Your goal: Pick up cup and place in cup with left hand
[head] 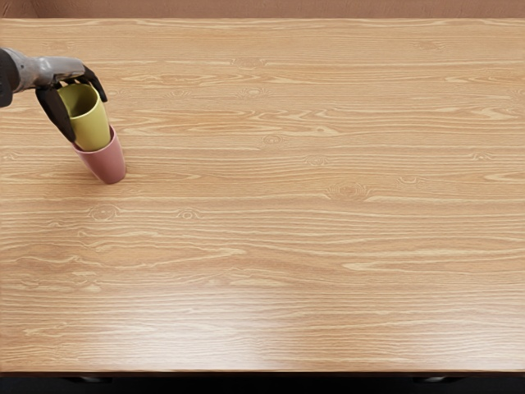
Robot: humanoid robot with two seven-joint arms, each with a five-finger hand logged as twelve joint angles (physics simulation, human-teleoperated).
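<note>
Head view: L hand (64,83) is seen in upper L of frame, its gray arm (34,72) brought in from the L edge w/ a dark part at the edge itself. Yellow-green cup (92,130) is pinched by the hand's dark fingers (55,113): one long digit is laid down the cup's L side, tip near the pink rim, & others are curled over the top/far side, w/ one shown by the R side of the rim. Whether the pink rim is touched by that L digit can't be told. Yellow cup's mouth is turned up, its inside partly shown; its lower end is set inside the mouth of pink cup (107,165), while its upper part is left sticking out above. How deep the bottom is sunk can't be told, as it's hidden by the pink wall. Pink cup is stood on the wood-grain table (328,246), mouth up, just below the hand in upper L of pic. Glare is spread over the tabletop at lower ctr. A brownish strip (287,8) is shown along the top edge, & a dark strip (262,383) along the bottom.
</note>
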